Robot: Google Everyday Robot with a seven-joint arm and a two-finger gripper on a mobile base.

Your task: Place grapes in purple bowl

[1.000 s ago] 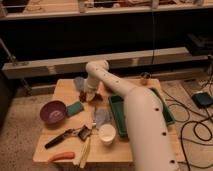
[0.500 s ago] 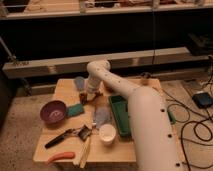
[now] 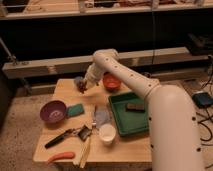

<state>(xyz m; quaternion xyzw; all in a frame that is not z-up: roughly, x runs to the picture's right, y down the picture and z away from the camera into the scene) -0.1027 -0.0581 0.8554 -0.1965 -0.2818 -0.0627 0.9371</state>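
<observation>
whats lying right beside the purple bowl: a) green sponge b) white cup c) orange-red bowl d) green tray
a: the green sponge lies right next to the purple bowl, while the gripper is farther back, just left of the orange-red bowl.

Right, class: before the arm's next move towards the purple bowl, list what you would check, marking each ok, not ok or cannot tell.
1. Hand at the far side of the table, by the grapes: ok.
2. Grapes held securely: cannot tell.
3. Purple bowl upright, nothing inside: ok.
4. Green sponge beside the bowl, not in it: ok.
5. Grapes in the bowl: not ok.
</observation>
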